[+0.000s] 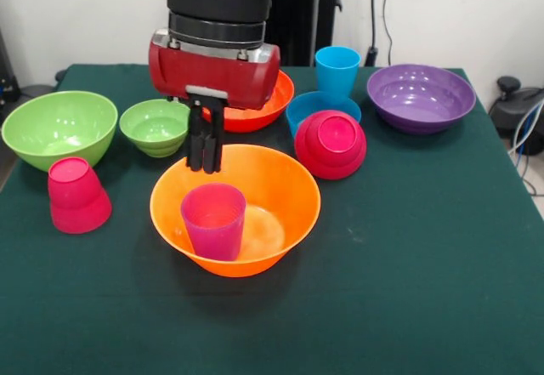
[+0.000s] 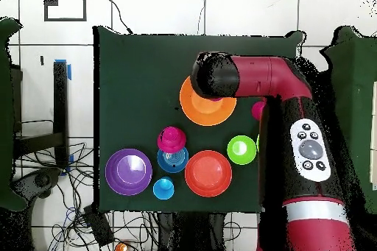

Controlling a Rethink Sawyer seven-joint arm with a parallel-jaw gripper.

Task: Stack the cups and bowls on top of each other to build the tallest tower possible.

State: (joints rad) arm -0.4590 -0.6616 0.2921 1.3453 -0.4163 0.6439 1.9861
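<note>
Gripper point(image 1: 205, 147) is hanging over the far rim of the orange bowl point(image 1: 280, 186), fingers point(image 1: 196, 150) pressed together, holding nothing. Tips are sitting just inside the rim line, above the bowl's back wall, not touching the cup.

Orange bowl is sitting upright near the tabletop point(image 1: 408, 256) centre. Purple-magenta cup point(image 1: 213, 219) is standing upright inside it, toward the near wall, leaning slightly against it. That is the whole tower right now: one bowl, one cup.

Everything else is sitting apart on the tabletop:
- Red-pink cup point(image 1: 76, 195) is lying mouth-down near the front view's left edge, just in front of the big green bowl point(image 1: 58, 127).
- Small green bowl point(image 1: 155, 126) is sitting upright just beside the big green one, toward the centre.
- Red-orange bowl point(image 1: 274, 103) is sitting behind the gripper, mostly hidden by the red wrist.
- Small blue bowl point(image 1: 310, 105) is sitting upright past the orange bowl; pink-red bowl point(image 1: 331, 144) is resting tilted on its near rim, base facing the camera.
- Blue cup point(image 1: 337, 71) is standing upright behind the blue bowl, near the far edge.
- Purple bowl point(image 1: 421, 96) is sitting upright by the far corner, on the front view's right.

Overhead view: arm point(image 2: 294, 115) is covering part of the orange bowl point(image 2: 206, 108); gripper itself is hidden under the wrist there. Purple bowl point(image 2: 129, 172), red-orange bowl point(image 2: 208, 173) and small green bowl point(image 2: 241, 149) are lining up along the edge nearest the base.
</note>
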